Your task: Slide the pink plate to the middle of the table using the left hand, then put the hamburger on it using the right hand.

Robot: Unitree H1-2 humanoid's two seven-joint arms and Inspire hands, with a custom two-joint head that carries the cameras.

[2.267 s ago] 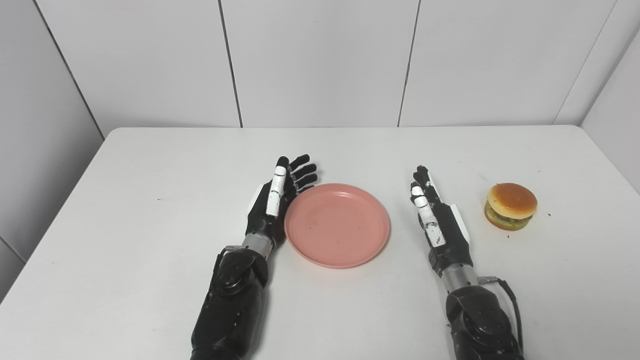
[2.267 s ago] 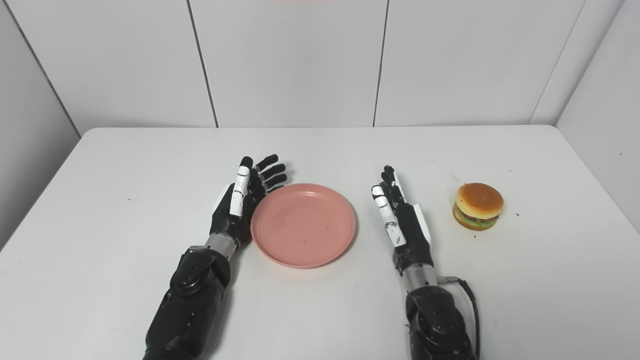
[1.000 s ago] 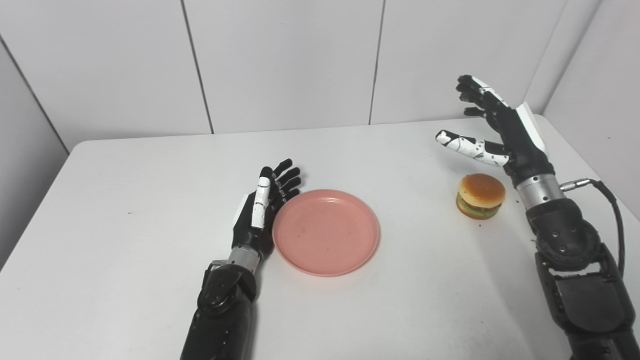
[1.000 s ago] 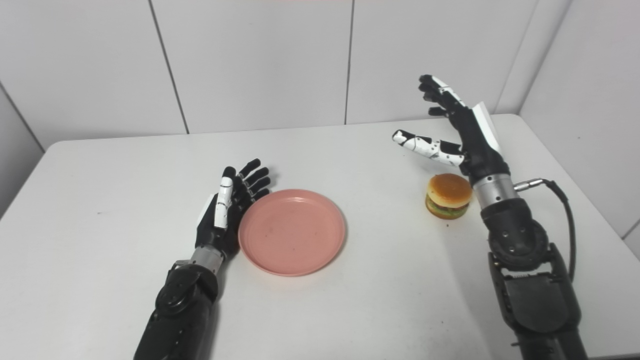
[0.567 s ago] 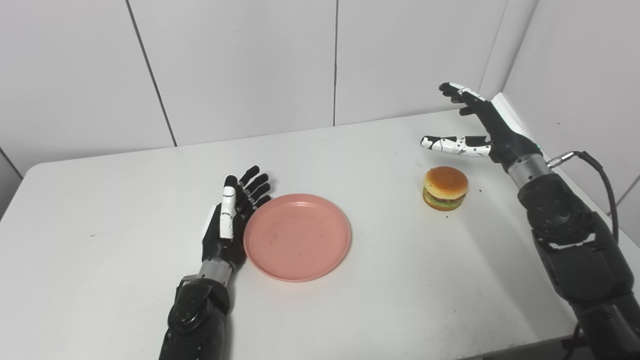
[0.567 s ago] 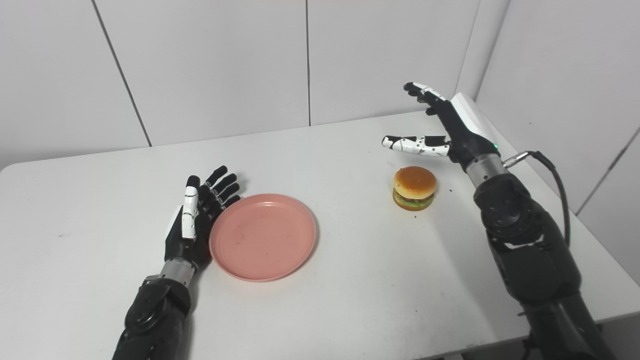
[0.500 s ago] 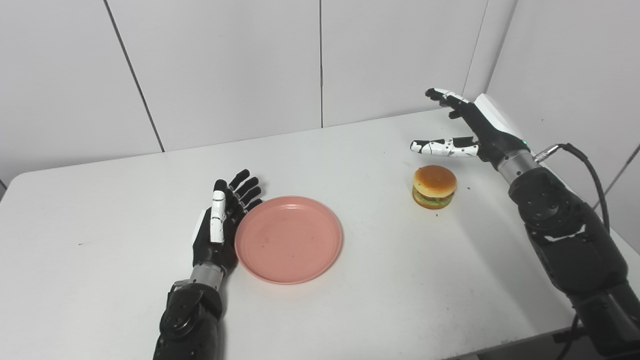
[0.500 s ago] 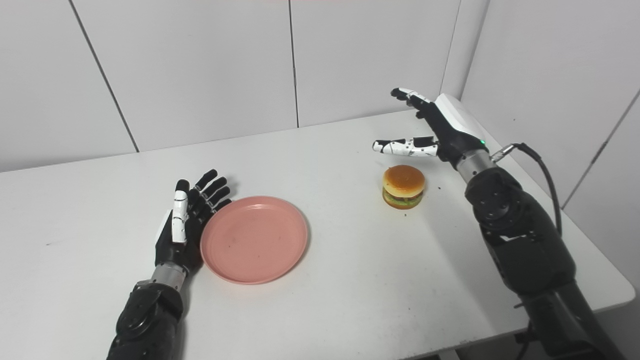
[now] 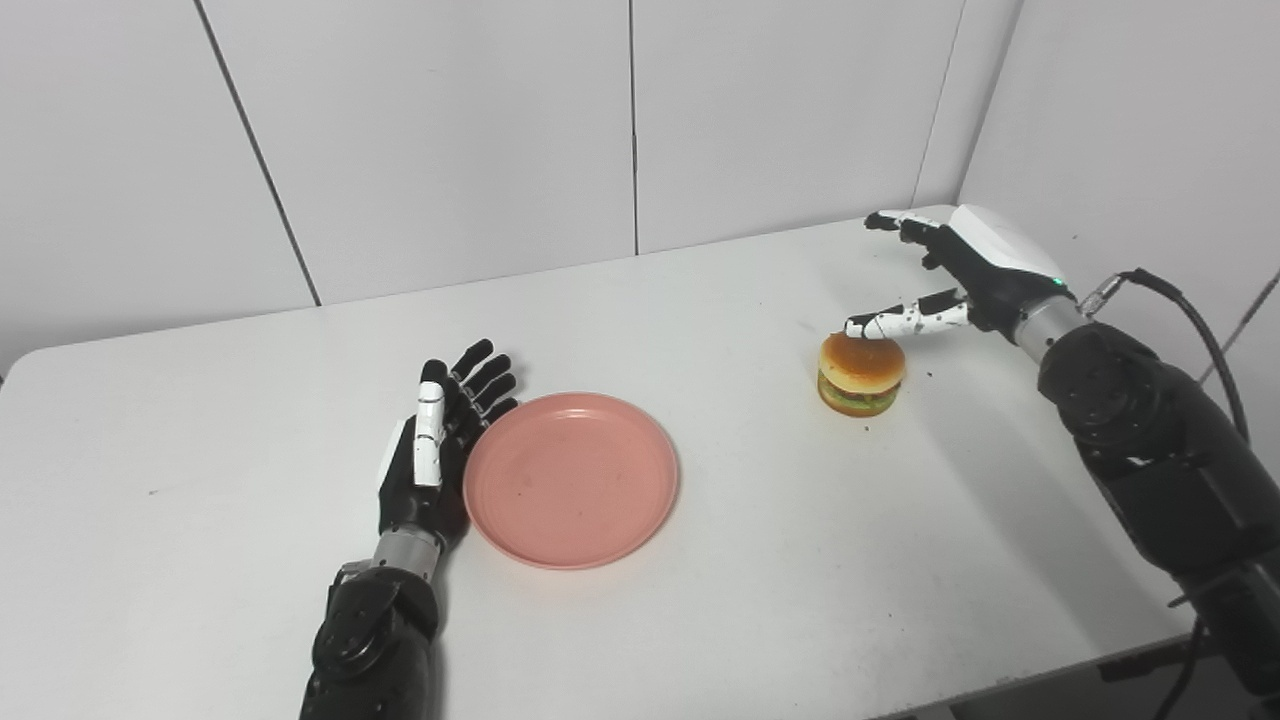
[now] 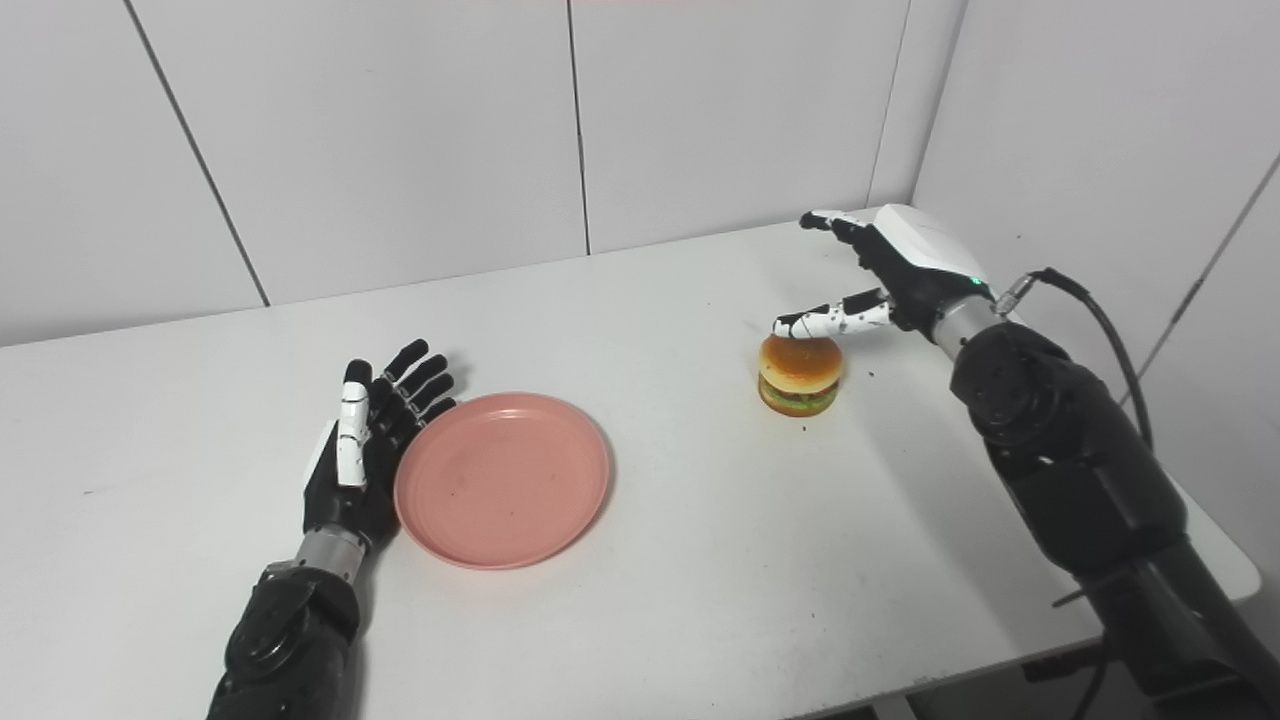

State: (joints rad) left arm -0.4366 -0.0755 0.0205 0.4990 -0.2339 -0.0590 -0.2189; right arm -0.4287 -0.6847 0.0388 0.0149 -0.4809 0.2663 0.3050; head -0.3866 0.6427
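The pink plate [image 9: 570, 478] lies flat near the middle of the white table [image 9: 720, 560]. My left hand [image 9: 435, 450] rests open on edge against the plate's left rim, holding nothing. To the right stands the hamburger [image 9: 861, 373], upright on the table. My right hand [image 9: 960, 275] hovers open just behind and above the hamburger, palm down, its thumb reaching over the bun's top; I cannot tell whether it touches. The fingers stretch toward the table's far edge.
The table's right edge and front right corner [image 10: 1235, 575] are in view, close under my right forearm. White wall panels [image 9: 630, 120] close off the back and the right side. A black cable [image 9: 1180, 310] loops from the right wrist.
The camera has turned right. My right hand has come down from high above the hamburger to just over its bun. The left hand, plate and hamburger have stayed put.
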